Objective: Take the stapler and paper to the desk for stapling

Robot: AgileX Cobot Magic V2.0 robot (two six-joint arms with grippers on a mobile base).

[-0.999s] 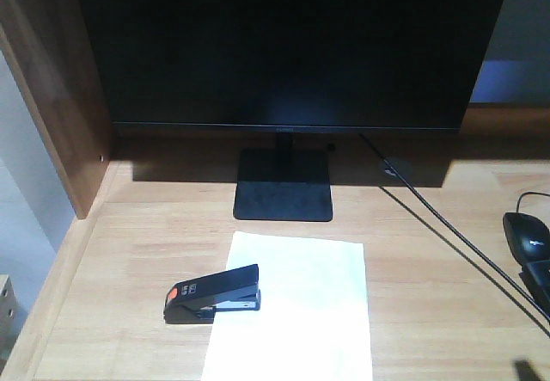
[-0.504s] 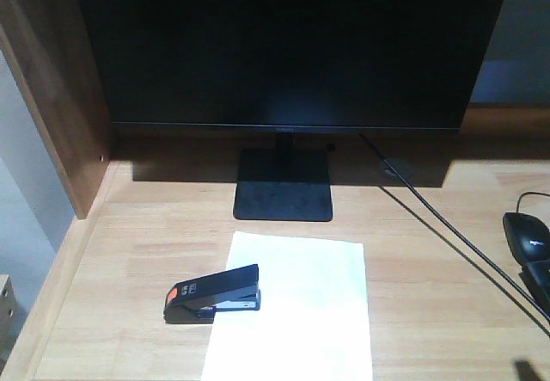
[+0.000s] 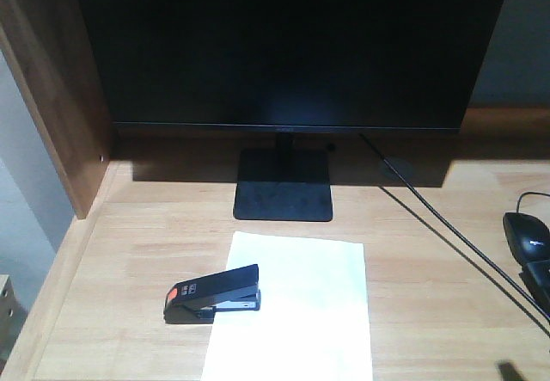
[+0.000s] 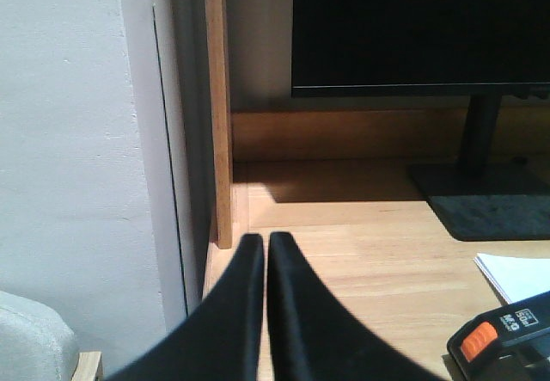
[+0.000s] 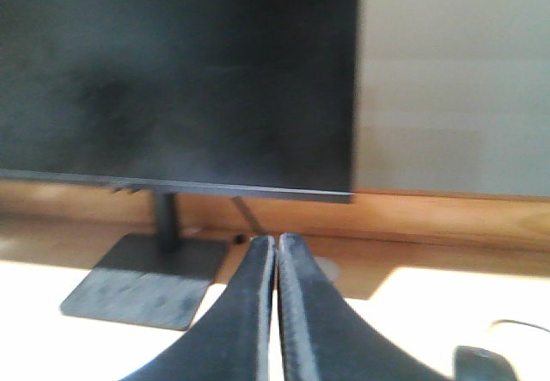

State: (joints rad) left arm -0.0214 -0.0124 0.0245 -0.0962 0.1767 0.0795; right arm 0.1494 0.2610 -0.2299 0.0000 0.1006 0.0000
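The stapler is set across the paper edge on the desk; placement judged done. Left gripper and right gripper are closed, empty. Pressing remains.

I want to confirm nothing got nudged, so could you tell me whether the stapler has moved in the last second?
No. The stapler sits in the same spot across the left edge of the paper, just as far from the monitor base.

A large black monitor, screen dark, stands on a flat square base at the rear; a thin black cable runs diagonally from behind it toward the right front; a black computer mouse lies at the right edge, partly cut off.
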